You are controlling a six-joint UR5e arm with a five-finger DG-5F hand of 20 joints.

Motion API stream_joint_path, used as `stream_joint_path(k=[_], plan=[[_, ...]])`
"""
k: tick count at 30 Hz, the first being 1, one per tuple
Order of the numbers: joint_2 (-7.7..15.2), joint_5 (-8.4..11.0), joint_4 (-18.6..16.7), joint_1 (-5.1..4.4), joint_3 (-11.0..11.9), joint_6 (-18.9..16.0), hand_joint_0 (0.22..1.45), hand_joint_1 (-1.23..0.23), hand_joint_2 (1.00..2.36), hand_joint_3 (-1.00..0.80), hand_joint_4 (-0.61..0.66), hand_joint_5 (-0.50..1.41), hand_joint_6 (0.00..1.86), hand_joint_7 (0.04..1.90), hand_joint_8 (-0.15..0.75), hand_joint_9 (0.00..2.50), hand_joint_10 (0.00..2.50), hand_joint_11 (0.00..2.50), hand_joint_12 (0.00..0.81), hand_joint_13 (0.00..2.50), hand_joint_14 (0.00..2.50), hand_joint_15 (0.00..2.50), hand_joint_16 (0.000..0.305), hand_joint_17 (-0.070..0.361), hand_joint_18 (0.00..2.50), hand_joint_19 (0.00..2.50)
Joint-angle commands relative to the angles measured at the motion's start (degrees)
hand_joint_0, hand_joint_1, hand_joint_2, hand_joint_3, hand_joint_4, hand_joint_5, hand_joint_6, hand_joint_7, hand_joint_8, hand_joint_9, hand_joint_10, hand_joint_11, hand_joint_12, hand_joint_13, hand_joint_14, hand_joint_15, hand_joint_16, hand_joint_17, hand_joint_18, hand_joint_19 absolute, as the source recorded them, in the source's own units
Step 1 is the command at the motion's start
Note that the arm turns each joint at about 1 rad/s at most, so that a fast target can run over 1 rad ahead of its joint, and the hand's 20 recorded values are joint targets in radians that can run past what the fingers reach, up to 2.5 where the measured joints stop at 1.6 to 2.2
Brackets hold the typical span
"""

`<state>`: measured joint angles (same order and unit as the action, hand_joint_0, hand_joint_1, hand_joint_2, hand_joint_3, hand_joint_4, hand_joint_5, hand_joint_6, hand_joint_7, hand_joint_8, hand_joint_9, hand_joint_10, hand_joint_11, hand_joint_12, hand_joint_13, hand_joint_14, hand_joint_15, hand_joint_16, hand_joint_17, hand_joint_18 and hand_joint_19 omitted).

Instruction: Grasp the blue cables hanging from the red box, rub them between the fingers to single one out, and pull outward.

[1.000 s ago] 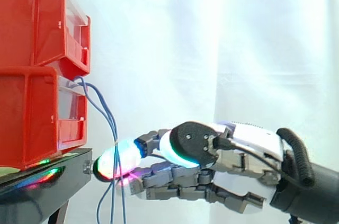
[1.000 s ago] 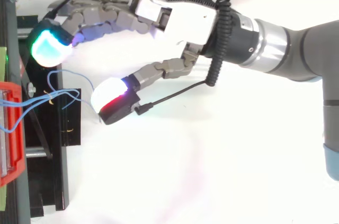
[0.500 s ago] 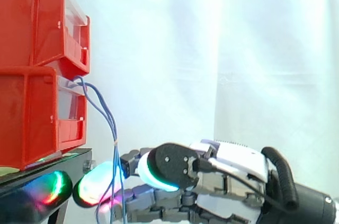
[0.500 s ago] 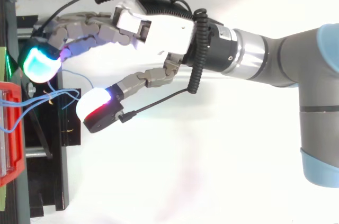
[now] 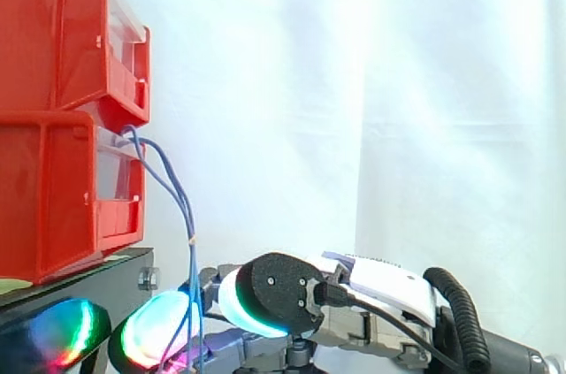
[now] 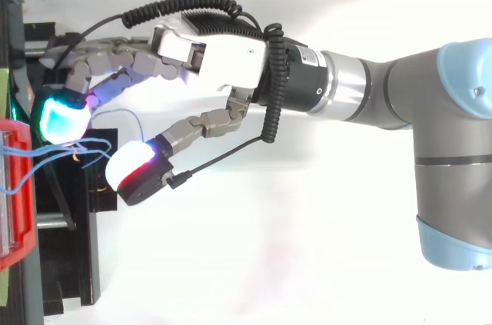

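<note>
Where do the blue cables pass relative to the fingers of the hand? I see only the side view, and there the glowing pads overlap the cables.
Observer: From above, the blue cables leave the red box and pass between the cyan pad and the thumb's pad.
Operator: Is the hand shut on them?
Observer: No. The hand is open: the two pads stand apart, with a plain gap between them.
Operator: Do all the cables run together?
Observer: Not fully. One cable curls off in a loop toward the palm, apart from the rest.
</note>
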<state>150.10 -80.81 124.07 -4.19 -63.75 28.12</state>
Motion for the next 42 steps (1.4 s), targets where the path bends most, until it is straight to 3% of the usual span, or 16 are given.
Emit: stream_joint_path(k=[1,11,22,24,28,36,42], plan=[[0.01,-0.05,-0.06,-0.12,0.11,-0.43,0.49,-0.66,1.0,-0.49,0.29,-0.12,0.5,0.91,0.281,0.67,0.01,0.16,0.356,0.31,0.0,0.09,0.048,0.108,0.29,0.25],[-0.07,-0.93,-0.14,-0.03,0.11,-1.93,0.51,-0.67,1.0,-0.47,0.29,-0.11,0.5,0.98,0.276,0.68,0.01,0.18,0.35,0.34,0.0,0.1,0.046,0.104,0.32,0.26],[-0.07,-1.37,-0.14,-0.12,0.55,-2.54,0.54,-0.68,1.0,-0.43,0.15,-0.09,0.5,1.32,0.279,0.72,0.01,0.25,0.346,0.41,0.01,0.14,0.045,0.101,0.4,0.27],[-0.16,-1.63,-0.14,-0.03,0.55,-2.89,0.56,-0.69,1.01,-0.37,0.13,-0.13,0.65,1.1,0.277,0.73,0.01,0.27,0.342,0.42,0.01,0.14,0.044,0.1,0.41,0.27],[-0.69,-3.04,0.21,-0.03,0.9,-4.04,0.57,-0.7,1.01,-0.31,0.13,-0.16,0.78,0.91,0.278,0.73,0.01,0.33,0.343,0.43,0.01,0.15,0.044,0.1,0.42,0.28],[-2.18,-4.97,1.44,0.15,0.82,-4.91,0.56,-0.7,1.01,-0.33,0.15,-0.17,0.82,0.86,0.277,0.74,0.01,0.34,0.347,0.45,0.01,0.17,0.045,0.1,0.43,0.3],[-2.18,-4.97,1.44,-0.03,0.82,-5.0,0.56,-0.7,1.01,-0.35,0.15,-0.16,0.81,0.88,0.279,0.75,0.01,0.35,0.348,0.45,0.01,0.17,0.045,0.1,0.44,0.3]])
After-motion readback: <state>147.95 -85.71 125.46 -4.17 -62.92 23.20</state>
